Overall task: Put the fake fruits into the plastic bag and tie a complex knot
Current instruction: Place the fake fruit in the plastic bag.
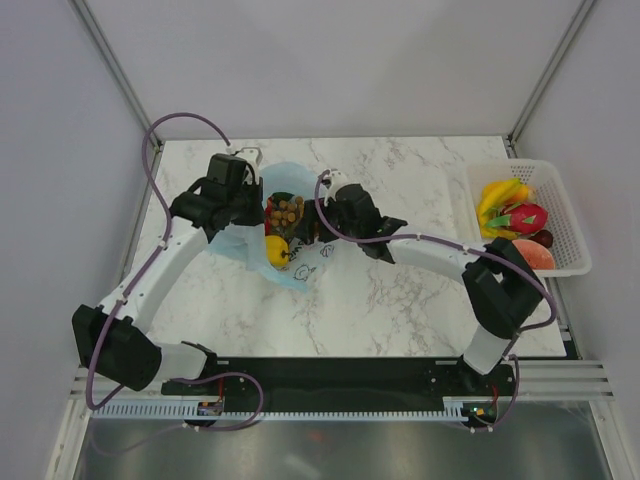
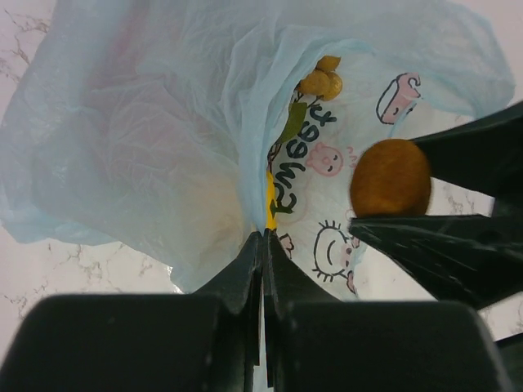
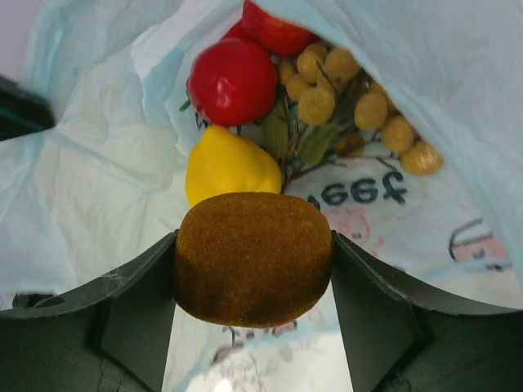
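Right gripper (image 3: 253, 269) is clamped around a fuzzy brown fruit (image 3: 253, 257), jaws wide (it's a chunky one), right at the mouth of the plastic bag (image 2: 147, 139). Left gripper (image 2: 263, 245) is pinched tight on the bag's edge. Inside the bag: red apple (image 3: 233, 82), yellow lemon (image 3: 229, 167), tan cluster (image 3: 359, 90). Bananas (image 1: 500, 195) and dragon fruit (image 1: 525, 216) sit in the white basket (image 1: 565, 215), well apart on the right.

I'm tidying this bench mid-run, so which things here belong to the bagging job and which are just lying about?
Job: bag, held by left pincer; brown fruit in right pincer; apple, lemon, tan cluster inside bag; bananas, dragon fruit waiting in basket.
Lying about: basket; table.
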### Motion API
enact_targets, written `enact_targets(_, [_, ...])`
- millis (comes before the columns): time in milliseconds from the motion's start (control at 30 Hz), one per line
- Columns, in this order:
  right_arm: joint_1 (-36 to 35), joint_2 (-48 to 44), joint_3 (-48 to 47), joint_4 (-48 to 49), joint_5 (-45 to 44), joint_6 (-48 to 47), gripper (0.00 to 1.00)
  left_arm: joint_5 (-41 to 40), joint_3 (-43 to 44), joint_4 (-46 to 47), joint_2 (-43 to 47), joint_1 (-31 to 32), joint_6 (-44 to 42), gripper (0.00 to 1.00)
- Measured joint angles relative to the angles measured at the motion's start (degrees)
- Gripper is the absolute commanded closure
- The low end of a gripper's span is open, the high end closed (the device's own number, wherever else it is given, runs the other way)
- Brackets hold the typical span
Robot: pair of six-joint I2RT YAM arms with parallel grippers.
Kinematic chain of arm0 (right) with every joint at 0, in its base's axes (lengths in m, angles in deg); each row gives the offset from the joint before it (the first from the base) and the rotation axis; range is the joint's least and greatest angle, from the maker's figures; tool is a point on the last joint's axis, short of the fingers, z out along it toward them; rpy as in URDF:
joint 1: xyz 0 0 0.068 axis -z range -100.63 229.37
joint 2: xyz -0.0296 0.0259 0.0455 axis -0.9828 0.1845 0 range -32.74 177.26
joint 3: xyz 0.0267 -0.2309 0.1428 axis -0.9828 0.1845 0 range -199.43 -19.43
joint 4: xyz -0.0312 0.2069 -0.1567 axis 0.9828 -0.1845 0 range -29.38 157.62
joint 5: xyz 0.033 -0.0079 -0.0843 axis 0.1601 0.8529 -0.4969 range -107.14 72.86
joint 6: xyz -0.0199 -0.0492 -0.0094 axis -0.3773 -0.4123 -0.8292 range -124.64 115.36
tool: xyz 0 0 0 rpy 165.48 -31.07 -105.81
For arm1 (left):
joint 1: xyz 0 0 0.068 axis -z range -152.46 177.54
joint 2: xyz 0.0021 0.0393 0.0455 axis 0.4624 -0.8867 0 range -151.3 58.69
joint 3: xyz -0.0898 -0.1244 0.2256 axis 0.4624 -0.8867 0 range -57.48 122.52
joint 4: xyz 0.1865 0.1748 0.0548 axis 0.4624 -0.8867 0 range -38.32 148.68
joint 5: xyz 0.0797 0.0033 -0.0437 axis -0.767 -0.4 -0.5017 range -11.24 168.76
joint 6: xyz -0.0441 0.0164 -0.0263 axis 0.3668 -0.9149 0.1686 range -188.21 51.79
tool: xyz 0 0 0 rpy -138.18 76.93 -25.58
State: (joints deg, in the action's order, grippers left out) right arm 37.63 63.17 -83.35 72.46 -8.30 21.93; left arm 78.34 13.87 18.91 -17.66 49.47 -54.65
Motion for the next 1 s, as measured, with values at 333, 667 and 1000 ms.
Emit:
enact_targets(333, [-4.3, 20.3, -17.1, 11.5, -7.8, 3.5, 0.31, 1.6, 4.1, -0.7, -0.3, -2.2, 0.1, 0.96])
enact_targets(667, [-7.2, 25.2, -22.4, 11.6, -13.9, 3.6, 0.06, 4.2, 4.1, -0.9, -1.9, -6.3, 0.5, 0.97])
enact_targets(1000, [-7.0, 4.8, -10.1, 6.7, -19.4, -2.4, 0.32, 5.6, 4.1, -0.9, -1.9, -6.2, 0.5, 0.97])
